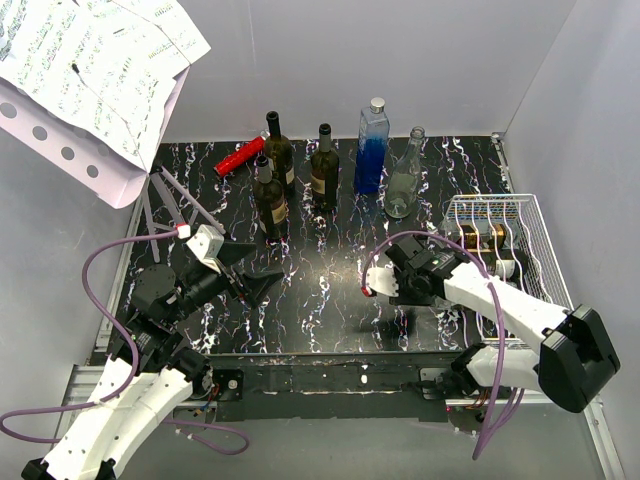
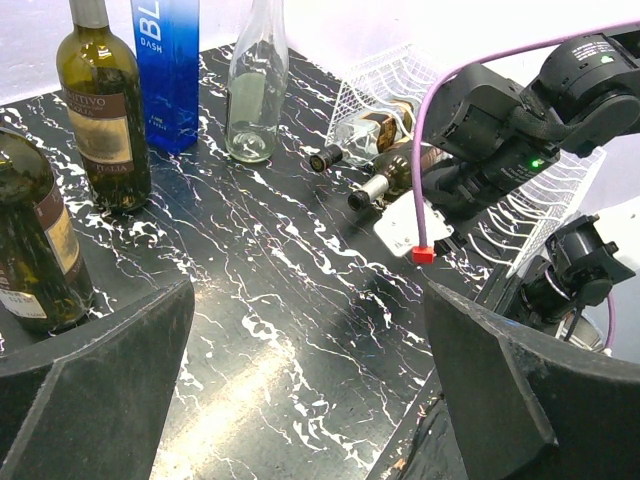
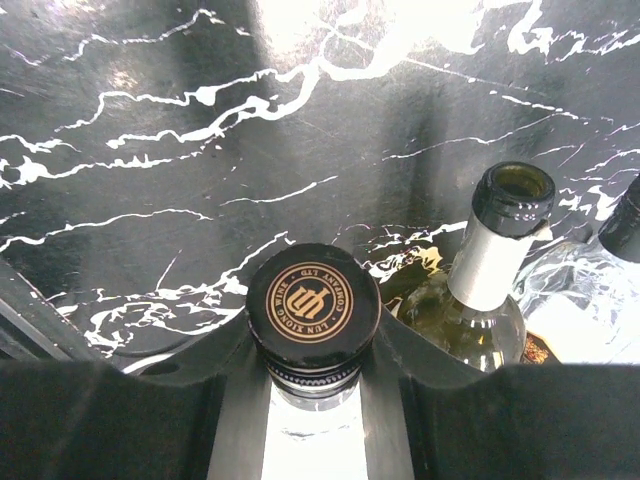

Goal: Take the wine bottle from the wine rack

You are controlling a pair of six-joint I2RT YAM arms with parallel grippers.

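My right gripper (image 3: 313,352) is shut on the neck of a clear wine bottle (image 3: 313,303) with a black cap bearing a gold emblem. The bottle lies with its cap toward the camera over the black marbled table. In the top view that gripper (image 1: 400,283) sits just left of the white wire wine rack (image 1: 535,225) at the right edge. Two more bottles lie beside it, one with a silver-foiled neck (image 3: 487,268) and one with a black cap (image 2: 327,157). My left gripper (image 1: 250,276) hangs open over the left of the table, nothing between its fingers (image 2: 120,380).
Three dark wine bottles (image 1: 271,200) stand at the back, with a blue bottle (image 1: 372,148) and a clear one (image 1: 403,182). A red object (image 1: 240,156) lies behind them. A stand with printed sheets (image 1: 95,70) overhangs the back left corner.
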